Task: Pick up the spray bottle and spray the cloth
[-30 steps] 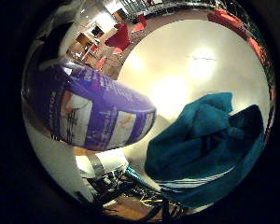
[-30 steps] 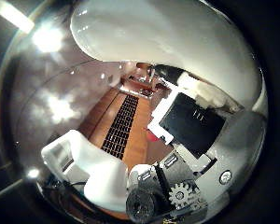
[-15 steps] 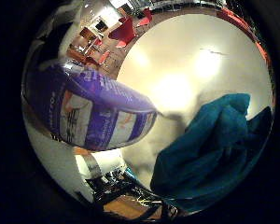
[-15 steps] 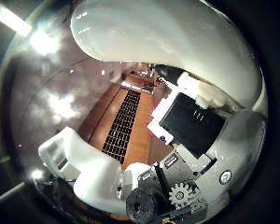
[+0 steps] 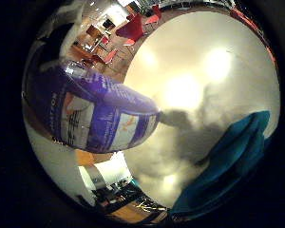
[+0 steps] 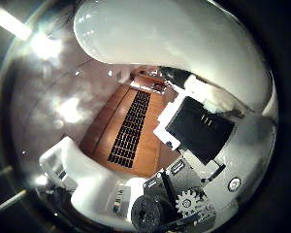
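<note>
The spray bottle [image 5: 90,109], with a purple and white label, fills much of the right little finger side palm view and lies close against the palm. Its white upper part [image 6: 165,39] arches across the right thumb side palm view. My hand [image 6: 199,131], of white and black parts, is curled round the bottle. The teal cloth [image 5: 228,157] lies crumpled on the white round table [image 5: 190,66], beyond the bottle's end and away from it.
Red chairs [image 5: 133,24] and wooden furniture stand past the table's far rim. The right thumb side palm view looks out at a wooden floor with a dark grating [image 6: 126,136].
The camera has moved: the cloth now sits further toward the view's edge and more bare table shows. The bottle stays the same against the palm.
</note>
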`<control>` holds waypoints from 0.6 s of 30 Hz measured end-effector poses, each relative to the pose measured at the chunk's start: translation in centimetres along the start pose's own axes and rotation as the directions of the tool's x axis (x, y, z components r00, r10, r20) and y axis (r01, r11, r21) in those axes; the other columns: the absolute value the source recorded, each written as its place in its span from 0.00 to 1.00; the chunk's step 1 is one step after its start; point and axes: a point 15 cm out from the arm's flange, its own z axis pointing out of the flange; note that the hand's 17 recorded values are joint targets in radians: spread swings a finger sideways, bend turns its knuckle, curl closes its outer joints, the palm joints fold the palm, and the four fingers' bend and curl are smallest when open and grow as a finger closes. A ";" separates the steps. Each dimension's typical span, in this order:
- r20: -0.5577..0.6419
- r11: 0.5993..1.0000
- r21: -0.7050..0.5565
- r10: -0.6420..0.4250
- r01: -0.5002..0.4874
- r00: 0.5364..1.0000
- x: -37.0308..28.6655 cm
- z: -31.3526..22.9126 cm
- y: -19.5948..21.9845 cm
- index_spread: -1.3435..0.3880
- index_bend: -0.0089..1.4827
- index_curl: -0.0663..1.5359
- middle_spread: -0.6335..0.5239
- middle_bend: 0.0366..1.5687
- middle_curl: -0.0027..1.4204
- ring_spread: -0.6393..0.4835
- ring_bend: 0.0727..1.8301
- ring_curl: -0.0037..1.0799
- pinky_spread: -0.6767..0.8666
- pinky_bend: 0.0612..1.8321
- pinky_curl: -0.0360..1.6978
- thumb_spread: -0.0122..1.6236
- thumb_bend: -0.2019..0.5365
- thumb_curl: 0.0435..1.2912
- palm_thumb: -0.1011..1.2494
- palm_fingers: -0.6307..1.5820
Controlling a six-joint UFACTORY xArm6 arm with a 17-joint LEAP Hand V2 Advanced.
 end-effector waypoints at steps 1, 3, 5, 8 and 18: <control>0.002 1.000 -0.004 0.000 0.000 1.000 0.0 0.1 0.1 0.68 0.81 0.51 0.48 0.90 0.48 0.37 0.72 0.74 0.31 0.54 0.82 0.67 0.25 0.52 0.80 0.80; 0.009 1.000 -0.014 -0.002 0.002 1.000 0.1 0.5 0.1 0.68 0.81 0.51 0.47 0.89 0.47 0.38 0.71 0.74 0.30 0.54 0.81 0.67 0.24 0.51 0.77 0.80; 0.024 0.999 -0.029 -0.014 0.015 1.000 -0.2 0.8 0.3 0.67 0.79 0.50 0.47 0.88 0.47 0.38 0.70 0.72 0.30 0.53 0.78 0.68 0.25 0.50 0.76 0.81; 0.033 0.999 -0.037 -0.016 0.017 0.999 -0.4 1.0 0.5 0.67 0.74 0.49 0.47 0.85 0.46 0.39 0.70 0.69 0.29 0.52 0.73 0.67 0.24 0.49 0.74 0.81; 0.036 0.998 -0.063 -0.007 0.009 0.999 -0.2 1.2 1.3 0.61 0.29 0.44 0.44 0.66 0.40 0.37 0.64 0.54 0.17 0.55 0.53 0.56 0.24 0.46 0.69 0.73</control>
